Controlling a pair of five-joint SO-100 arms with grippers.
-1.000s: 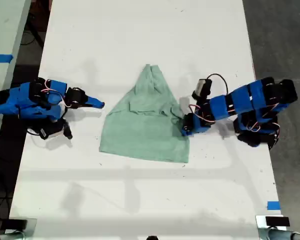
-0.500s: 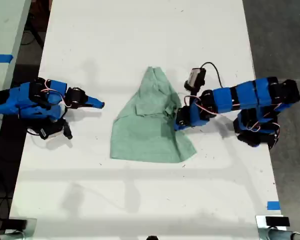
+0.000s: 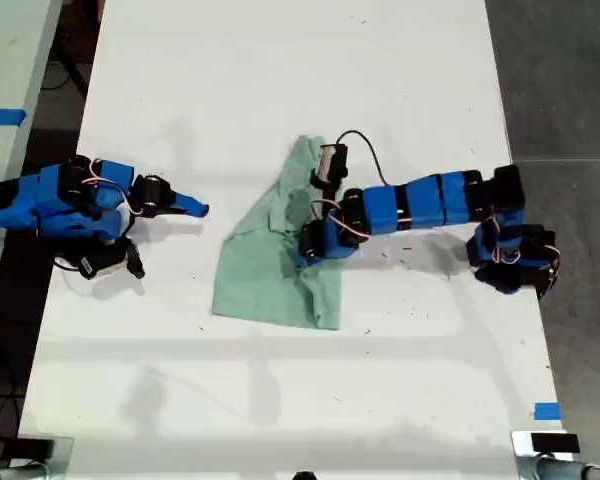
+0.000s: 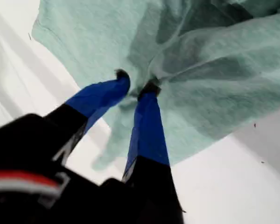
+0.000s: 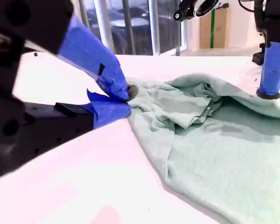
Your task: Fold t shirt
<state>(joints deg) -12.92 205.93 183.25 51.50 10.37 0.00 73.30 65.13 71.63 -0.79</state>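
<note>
A: Closest in: my first end effector, over a bunched fold of the t shirt, tips parted, letting go of the cloth. A true edge, or just a wrinkle?

B: Hard to tell from the first wrist view. Looks like one gathered layer at the tips, with the rest draped beneath and beyond them, down to the bench. By my reading, one side already carried across the body, now being released.

A: Best handling, then?

B: Open the tips until clear of the cloth, so as not to drag it along. Lift straight off rather than across, to avoid rolling of such soft cloth.

A: And further out from the tips?

B: In the exterior view, my first end effector over the middle of the t shirt, narrow end off to one side of it, wide hem to the other, a doubled strip right beneath the wrist. Likely risk: a crooked crease with any drift toward the narrow end.

A: Farthest out?

B: My second end effector, across the cloth from the first, tips closed on nothing, near the shirt's edge but apart from it. Worth using to pin that edge to the bench against sliding.
</note>
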